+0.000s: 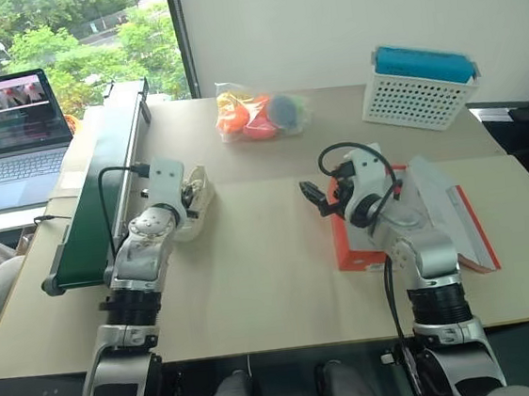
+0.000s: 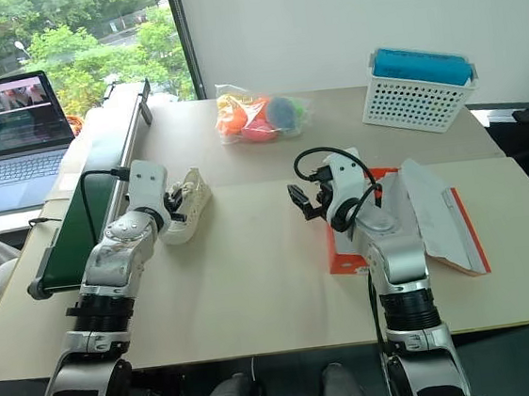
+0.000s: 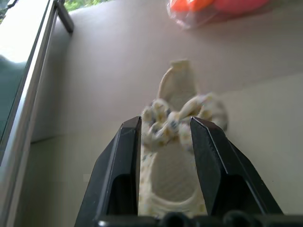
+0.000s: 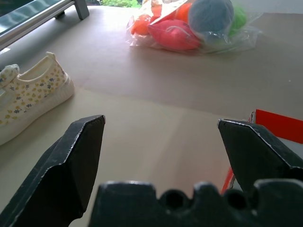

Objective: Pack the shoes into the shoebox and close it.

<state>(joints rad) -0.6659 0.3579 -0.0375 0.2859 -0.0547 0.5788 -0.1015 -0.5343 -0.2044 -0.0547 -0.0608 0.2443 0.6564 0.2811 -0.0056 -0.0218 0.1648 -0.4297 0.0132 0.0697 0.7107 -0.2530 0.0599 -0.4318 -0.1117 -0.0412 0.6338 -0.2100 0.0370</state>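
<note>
A cream shoe (image 2: 189,202) with a small flower print lies at the table's left, close to the green belt. My left gripper (image 3: 165,125) is shut on the shoe, one black finger on each side at the laces; its sole looks to be on or just above the tabletop. The orange-red shoebox (image 2: 346,251) stands open at the right, its lid and white paper (image 2: 436,208) folded out to the right. My right gripper (image 4: 161,123) hovers open and empty by the box's left end, pointing toward the shoe (image 4: 28,99).
A clear bag of coloured balls (image 2: 258,115) lies at the back middle. At the back right is a white perforated basket (image 2: 419,89) with a blue top. A green conveyor belt (image 2: 78,227) runs along the left edge, with a laptop (image 2: 12,139) beyond it.
</note>
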